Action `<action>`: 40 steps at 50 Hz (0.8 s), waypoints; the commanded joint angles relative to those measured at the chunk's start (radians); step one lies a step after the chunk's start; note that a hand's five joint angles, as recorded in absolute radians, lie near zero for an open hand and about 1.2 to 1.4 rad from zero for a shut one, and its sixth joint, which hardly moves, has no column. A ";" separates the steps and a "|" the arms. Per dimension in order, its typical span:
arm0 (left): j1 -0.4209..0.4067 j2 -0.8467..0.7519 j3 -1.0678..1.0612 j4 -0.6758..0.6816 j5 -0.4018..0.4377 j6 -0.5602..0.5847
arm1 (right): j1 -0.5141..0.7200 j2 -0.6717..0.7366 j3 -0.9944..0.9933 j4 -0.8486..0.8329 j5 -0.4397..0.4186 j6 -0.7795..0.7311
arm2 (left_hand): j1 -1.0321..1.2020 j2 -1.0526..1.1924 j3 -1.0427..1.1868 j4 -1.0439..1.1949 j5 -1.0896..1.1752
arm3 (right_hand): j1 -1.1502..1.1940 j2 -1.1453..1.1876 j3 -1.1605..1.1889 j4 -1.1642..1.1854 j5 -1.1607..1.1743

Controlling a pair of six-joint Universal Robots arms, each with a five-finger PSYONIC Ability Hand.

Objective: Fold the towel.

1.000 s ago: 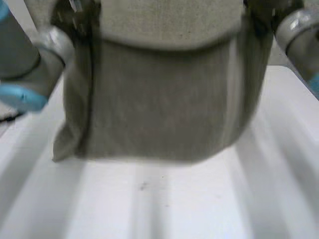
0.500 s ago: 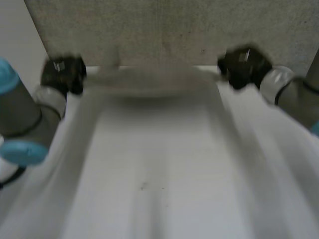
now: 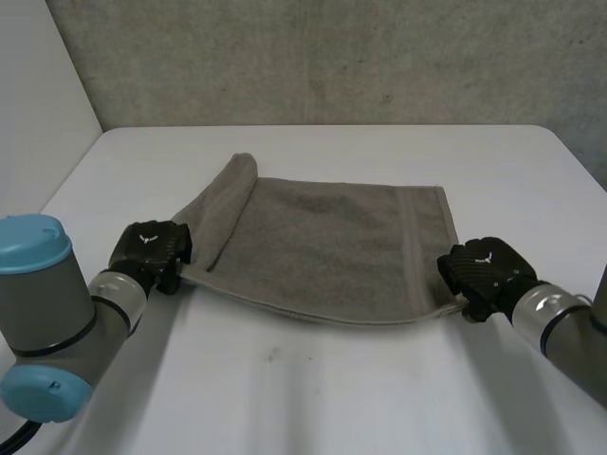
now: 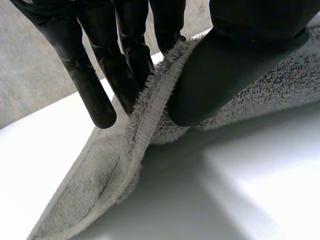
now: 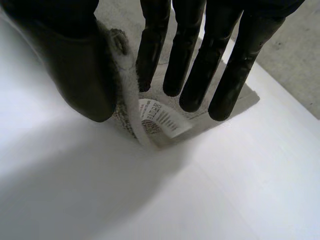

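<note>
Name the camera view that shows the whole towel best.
The head view: the towel lies spread on the table, whole outline in sight, the left hand and right hand at its near corners. The left wrist view gives a pinched hemmed edge; the right wrist view a pinched corner with a label.

Grey terry towel (image 3: 327,248) on white table, spread mostly flat, left edge rolled over in a ridge, stitched band near right edge, white care label (image 5: 161,117) at a near corner.
</note>
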 commanded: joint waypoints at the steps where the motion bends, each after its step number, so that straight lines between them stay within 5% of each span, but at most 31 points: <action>1: -0.009 -0.002 -0.002 0.025 0.001 -0.005 | 0.016 -0.017 0.085 -0.111 0.007 0.024 | 0.198 0.178 0.179 0.178 0.193 | -0.058 -0.076 -0.068 -0.074 -0.051; 14: -0.017 -0.009 -0.023 0.067 0.002 -0.002 | 0.054 -0.021 0.119 -0.121 0.056 0.026 | 0.198 0.178 0.179 0.178 0.193 | -0.028 -0.047 -0.039 -0.045 -0.022; 16: -0.017 -0.012 -0.023 0.070 0.002 -0.002 | 0.063 -0.021 0.125 -0.126 0.058 0.026 | 0.198 0.178 0.179 0.178 0.193 | 0.479 0.461 0.468 0.462 0.486; 19: -0.017 -0.016 -0.023 0.079 0.002 0.000 | 0.070 -0.023 0.126 -0.131 0.058 0.026 | 0.198 0.178 0.179 0.178 0.193 | 0.573 0.554 0.562 0.556 0.579; 21: -0.017 -0.018 -0.023 0.085 0.002 0.000 | 0.057 -0.027 0.125 -0.149 0.058 0.030 | 0.049 0.029 0.030 0.029 0.043 | 0.573 0.554 0.562 0.556 0.579; 23: -0.017 -0.032 -0.025 0.097 0.004 0.001 | 0.054 -0.038 0.120 -0.158 0.058 0.037 | -0.489 -0.508 -0.508 -0.509 -0.494 | 0.573 0.554 0.562 0.556 0.579; 25: -0.015 -0.039 -0.026 0.102 0.004 0.003 | 0.053 -0.064 0.119 -0.167 0.058 0.047 | -0.654 -0.674 -0.673 -0.674 -0.660 | 0.573 0.554 0.562 0.556 0.579; 32: -0.004 -0.084 -0.017 0.149 0.065 0.001 | -0.143 -0.133 0.094 -0.163 0.033 0.095 | -0.670 -0.690 -0.690 -0.691 -0.676 | 0.573 0.554 0.562 0.556 0.579; 40: 0.011 -0.113 -0.011 0.222 0.094 0.004 | -0.191 -0.132 0.080 -0.163 0.000 0.098 | -0.659 -0.678 -0.678 -0.679 -0.664 | 0.573 0.554 0.562 0.556 0.579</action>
